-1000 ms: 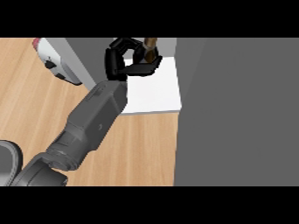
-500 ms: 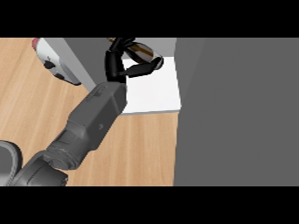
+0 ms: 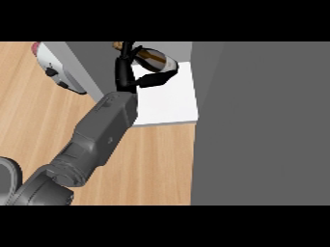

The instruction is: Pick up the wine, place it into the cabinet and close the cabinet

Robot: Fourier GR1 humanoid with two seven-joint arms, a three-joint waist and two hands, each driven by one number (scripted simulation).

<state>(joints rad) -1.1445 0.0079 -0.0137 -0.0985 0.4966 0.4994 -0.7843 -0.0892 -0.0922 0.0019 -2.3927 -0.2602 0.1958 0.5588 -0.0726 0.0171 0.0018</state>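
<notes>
The wine bottle (image 3: 152, 58), dark with a pale label, is inside the cabinet at the back of its white shelf (image 3: 173, 102). My left hand (image 3: 127, 76) reaches into the cabinet just left of the bottle. Its fingers (image 3: 122, 61) are stretched along the bottle's left side and the thumb (image 3: 156, 79) is spread out below it, so the hand is open. The bottle's neck is partly hidden behind the hand. My right hand does not show.
A broad grey cabinet panel (image 3: 268, 125) fills the right side of the view. The cabinet's grey side wall (image 3: 89, 65) stands left of the shelf. A white and red appliance (image 3: 54, 67) lies on the wooden counter (image 3: 39, 125) at the far left.
The hand was curled round the bottle a second ago. Its fingers have since straightened and the thumb has swung away, leaving the bottle on the shelf. The arm has hardly moved.
</notes>
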